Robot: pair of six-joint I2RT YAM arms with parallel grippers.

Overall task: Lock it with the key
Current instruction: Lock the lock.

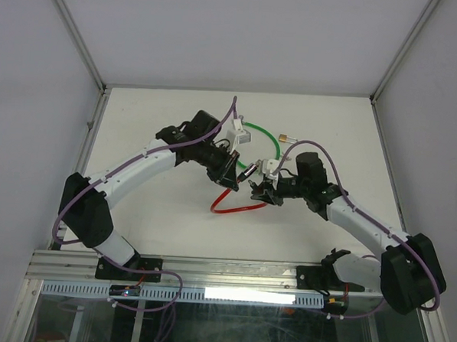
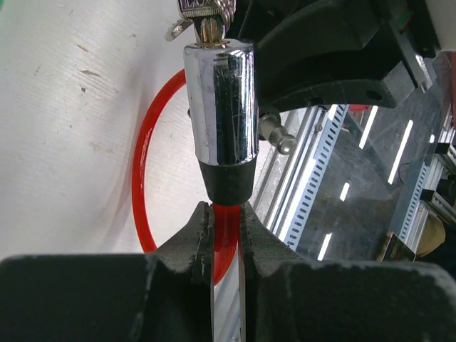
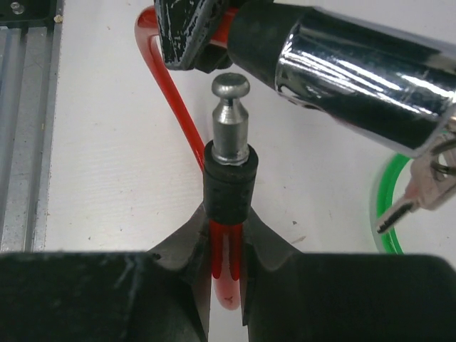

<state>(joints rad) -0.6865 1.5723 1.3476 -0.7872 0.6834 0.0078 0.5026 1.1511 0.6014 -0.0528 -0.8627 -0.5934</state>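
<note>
Top external, left end effector [image 2: 226,217] grips cable [image 2: 146,164] at lock [image 2: 221,100], right end effector [image 3: 226,228] seemingly at pin [image 3: 231,117].

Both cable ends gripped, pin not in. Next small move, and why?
Probably ease the right gripper so the pin meets the lock barrel, held via the red cable by the left gripper: the pin sits beside the barrel, not inserted, with the key already in.

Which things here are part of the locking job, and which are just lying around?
In the job:
- red cable, gripped by left gripper and right gripper
- chrome lock barrel
- keys in the barrel
- metal pin, not yet in the barrel

Lying about:
- green cable
- small white piece at its end
</note>
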